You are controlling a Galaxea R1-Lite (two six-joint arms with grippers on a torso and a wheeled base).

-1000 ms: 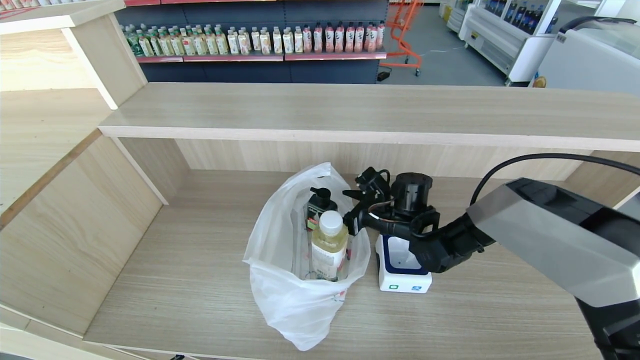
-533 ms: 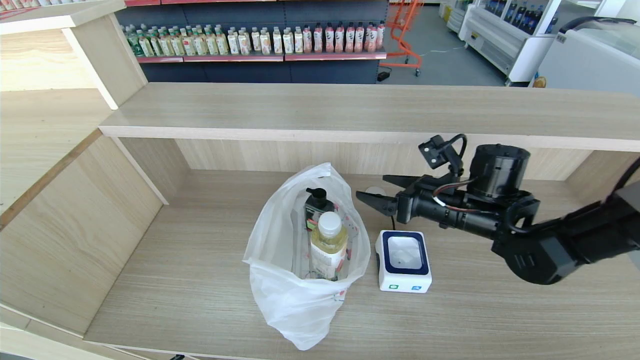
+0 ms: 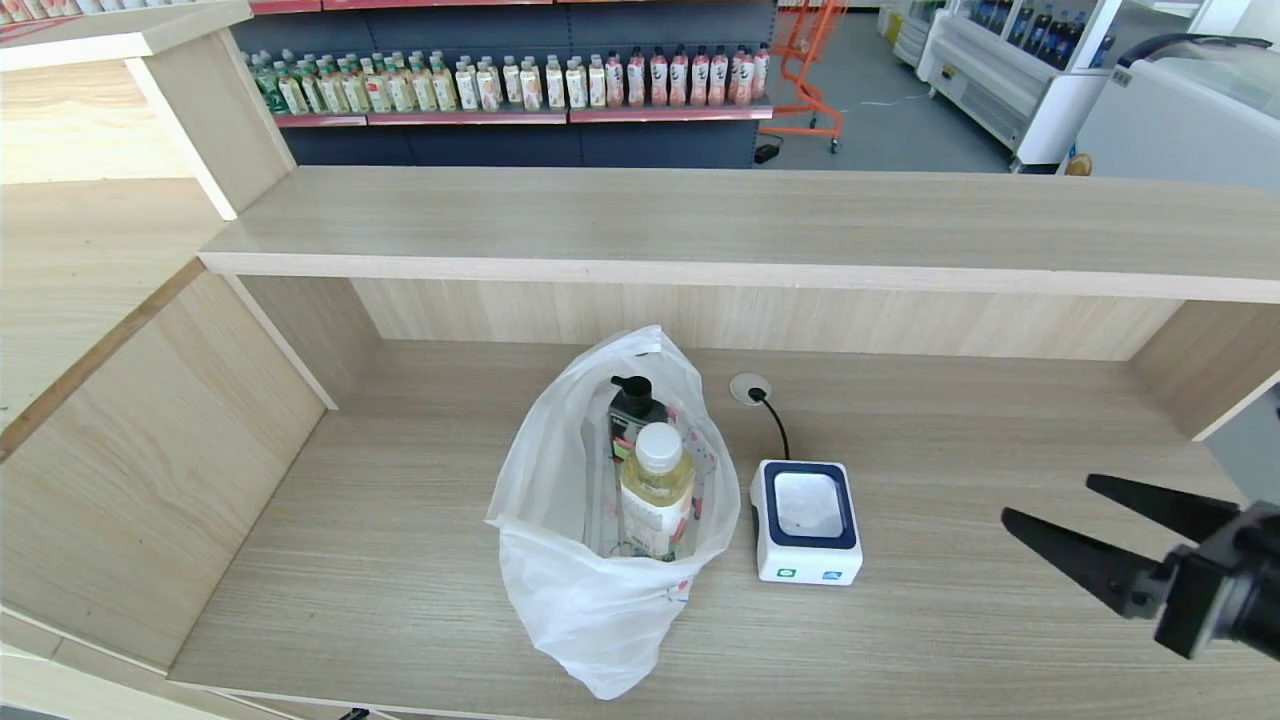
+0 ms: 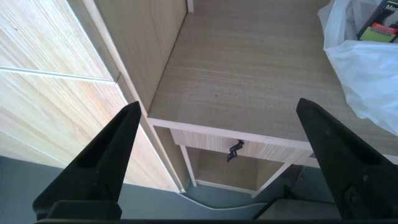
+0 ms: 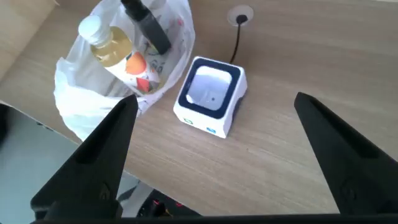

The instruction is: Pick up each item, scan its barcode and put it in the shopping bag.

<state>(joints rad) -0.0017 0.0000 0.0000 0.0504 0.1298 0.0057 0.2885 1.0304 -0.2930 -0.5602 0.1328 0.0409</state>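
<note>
Bag [image 3: 590, 610] is sitting open just left of scanner [image 3: 806, 520], keeping bottles [image 3: 657, 490] upright, while right gripper [image 3: 1046, 498] and left gripper [image 4: 217, 106] are hanging released, empty.

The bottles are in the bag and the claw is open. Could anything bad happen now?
The white plastic shopping bag sags toward the front edge of the wooden counter, so a bump could tip it and spill the yellow bottle with a white cap. The open right gripper hangs right of the white and blue box scanner, whose black cable lies loose behind it; a low sweep might snag it.
</note>
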